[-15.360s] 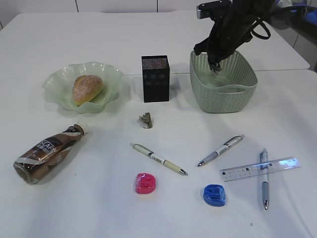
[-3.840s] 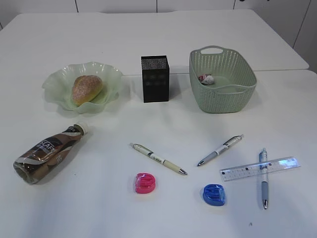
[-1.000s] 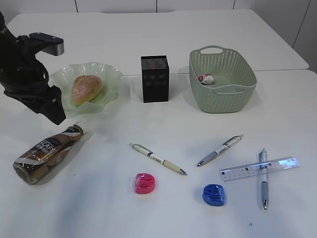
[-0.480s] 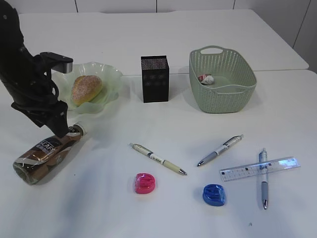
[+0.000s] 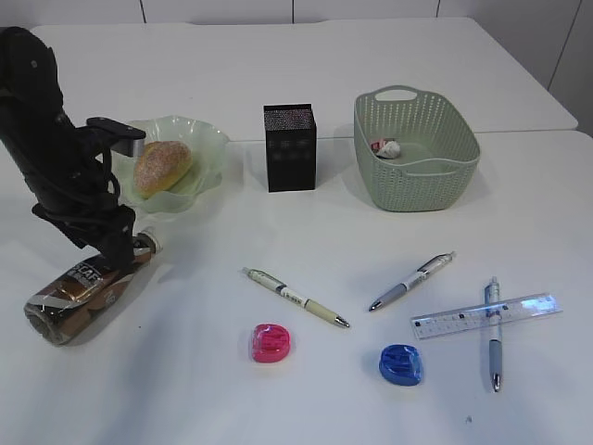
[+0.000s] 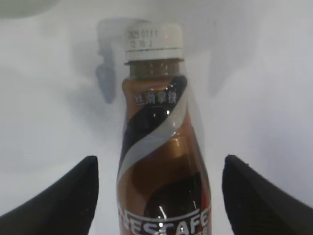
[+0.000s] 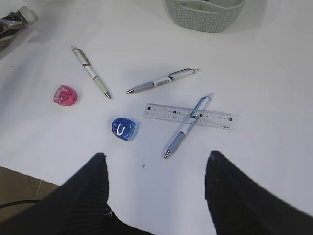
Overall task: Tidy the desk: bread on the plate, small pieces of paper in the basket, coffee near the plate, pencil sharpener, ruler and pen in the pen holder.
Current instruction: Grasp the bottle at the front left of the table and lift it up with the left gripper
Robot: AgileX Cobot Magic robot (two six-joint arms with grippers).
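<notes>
So I'm on the coffee step right now. The left gripper (image 6: 159,196) is down over the Nescafe coffee bottle (image 5: 85,284), which is lying on its side on the desk (image 5: 306,56), cap end toward the plate (image 5: 206,148). From the left wrist cam the jaws are spread wide, one on each side of the bottle's shoulder, with clear white desk showing between each one and the plastic, so nothing is gripped yet.

The bread (image 5: 163,165) is already in the wavy green plate, and there's a crumpled paper scrap (image 5: 384,147) sitting in the basket (image 5: 417,190), so those look done to me.

Next move, I reckon: drop a touch lower, close on the bottle just below the neck, then lift and stand it up beside the plate. It's round and smooth, so I'd want the jaws square across it or it could roll out.

The right gripper (image 7: 156,186) is parked off to the side with jaws apart and nothing in them. Below it are three pens, the ruler (image 7: 187,115) with one pen lying across it, and the pink and blue sharpeners, all waiting for the black mesh pen holder (image 5: 290,147).
</notes>
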